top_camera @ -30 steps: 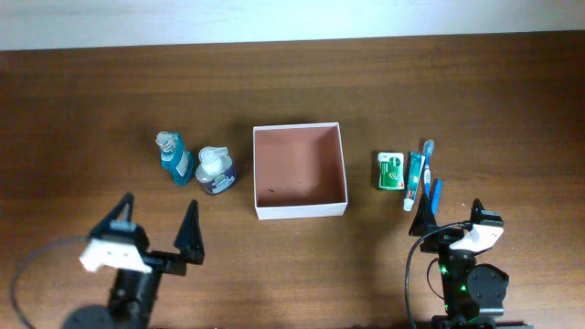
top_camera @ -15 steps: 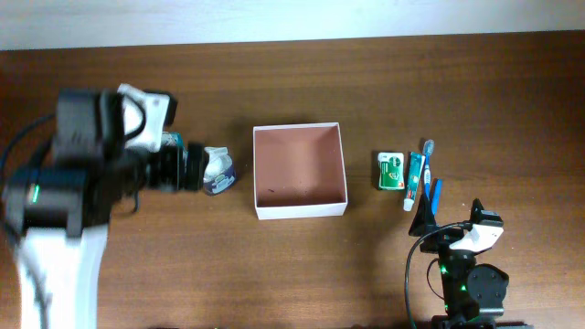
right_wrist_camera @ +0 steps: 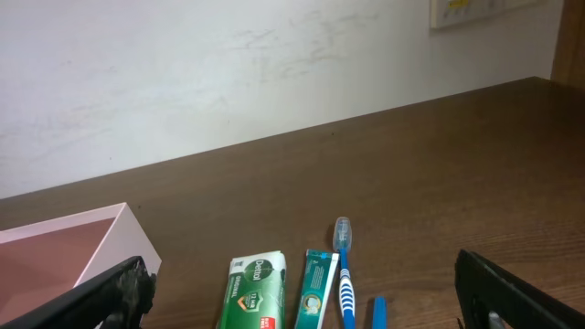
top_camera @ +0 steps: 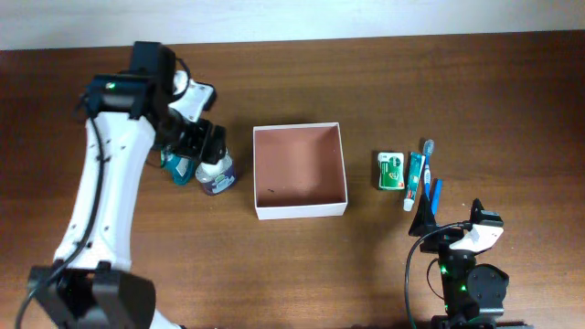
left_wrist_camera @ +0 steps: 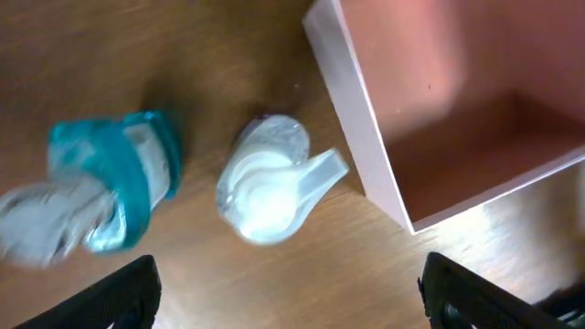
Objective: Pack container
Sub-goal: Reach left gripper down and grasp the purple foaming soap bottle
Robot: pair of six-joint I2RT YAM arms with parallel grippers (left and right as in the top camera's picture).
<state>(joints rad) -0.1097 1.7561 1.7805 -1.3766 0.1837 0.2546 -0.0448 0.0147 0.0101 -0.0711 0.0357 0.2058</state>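
one white-capped bottle below wide-open, empty left jaws

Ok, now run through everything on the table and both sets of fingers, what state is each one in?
Container, open-topped, empty.
Teal bottle, standing, outside the container.
White-capped bottle, standing, outside the container.
Soap box, lying flat, not packed.
Toothpaste tube, lying flat, not packed.
Toothbrush, lying flat, not packed.
Left fingers, open, holding nothing.
Right fingers, open, holding nothing.
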